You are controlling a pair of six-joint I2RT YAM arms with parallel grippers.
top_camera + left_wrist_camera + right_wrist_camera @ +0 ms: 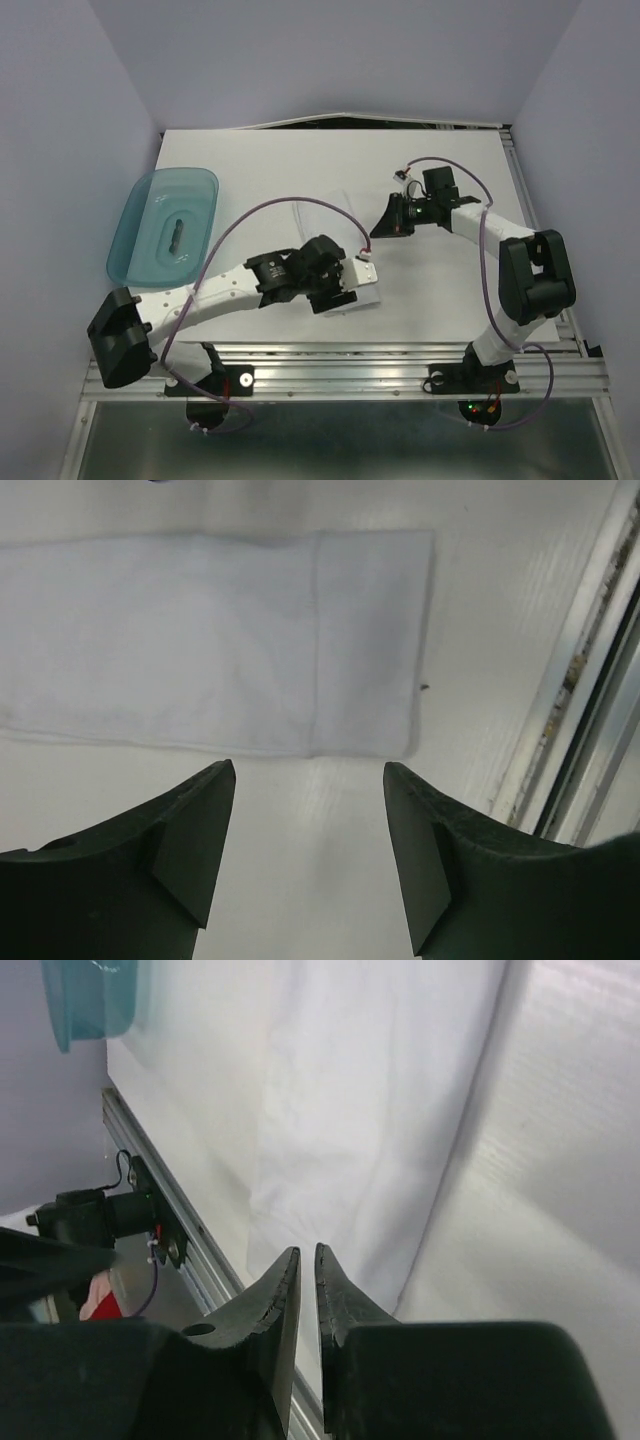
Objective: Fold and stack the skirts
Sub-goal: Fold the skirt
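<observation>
Skirt (335, 215) laid flat on the desk (260, 170); left hand (305, 770) wide open, empty, beside its edge; right hand (307, 1250) nearly closed, nothing gripped. Corners should be pinched evenly before folding.

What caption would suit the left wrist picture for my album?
Left claw open over the table, a flat white skirt lying just ahead.

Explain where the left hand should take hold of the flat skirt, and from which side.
I would grip the skirt at its corner at lower right in the left wrist view, where two free edges meet. Come low from the edge facing the open left hand: the cloth lies flat, so only an edge can be pinched.
</observation>
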